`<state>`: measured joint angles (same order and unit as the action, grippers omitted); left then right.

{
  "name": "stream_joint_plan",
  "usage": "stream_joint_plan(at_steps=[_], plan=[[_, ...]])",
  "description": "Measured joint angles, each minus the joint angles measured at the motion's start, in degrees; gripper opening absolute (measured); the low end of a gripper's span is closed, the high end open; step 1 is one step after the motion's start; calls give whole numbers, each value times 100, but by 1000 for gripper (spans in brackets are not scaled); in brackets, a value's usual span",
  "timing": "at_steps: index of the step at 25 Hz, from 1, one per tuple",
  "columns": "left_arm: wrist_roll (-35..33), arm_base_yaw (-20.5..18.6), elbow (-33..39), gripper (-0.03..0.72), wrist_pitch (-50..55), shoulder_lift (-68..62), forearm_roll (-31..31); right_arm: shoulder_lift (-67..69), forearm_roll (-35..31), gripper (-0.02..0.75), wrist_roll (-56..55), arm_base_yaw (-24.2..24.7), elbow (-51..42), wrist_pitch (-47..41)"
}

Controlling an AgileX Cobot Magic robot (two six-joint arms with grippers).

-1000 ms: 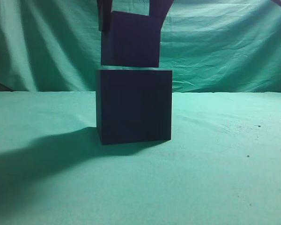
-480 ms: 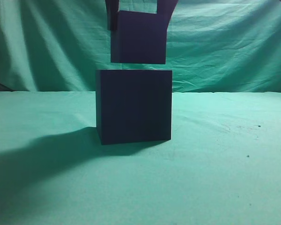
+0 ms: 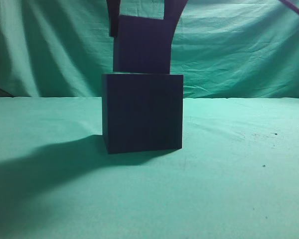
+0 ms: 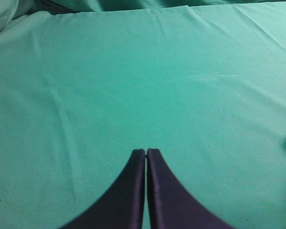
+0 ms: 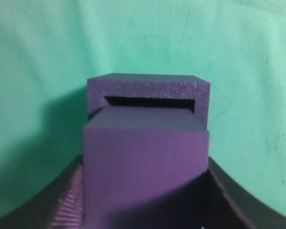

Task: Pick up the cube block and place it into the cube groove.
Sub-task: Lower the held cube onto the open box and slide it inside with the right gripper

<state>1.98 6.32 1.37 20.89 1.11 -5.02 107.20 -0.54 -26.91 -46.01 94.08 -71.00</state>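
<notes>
My right gripper (image 3: 142, 12) is shut on the cube block (image 3: 142, 45), a smaller dark purple cube, and holds it right over the large dark box (image 3: 142, 112). The block's lower edge meets the box's top edge in the exterior view. In the right wrist view the cube block (image 5: 145, 167) fills the space between the fingers and covers most of the cube groove (image 5: 148, 102), of which a dark slit shows at the far side. My left gripper (image 4: 146, 151) is shut and empty over bare green cloth.
A green cloth (image 3: 239, 174) covers the table and hangs as a backdrop behind. The box throws a long shadow to the left (image 3: 45, 164).
The right gripper moved the cube block a little right, then back left and down, from a gap above the box to its top edge.
</notes>
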Motion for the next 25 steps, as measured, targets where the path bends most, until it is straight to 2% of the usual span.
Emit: stream_joint_plan(at_steps=[19,25], plan=[[0,0,0,0,0,0,0,231,286,424,22,0,1,21],[0,0,0,0,0,0,0,340,286,424,494,0,1,21]])
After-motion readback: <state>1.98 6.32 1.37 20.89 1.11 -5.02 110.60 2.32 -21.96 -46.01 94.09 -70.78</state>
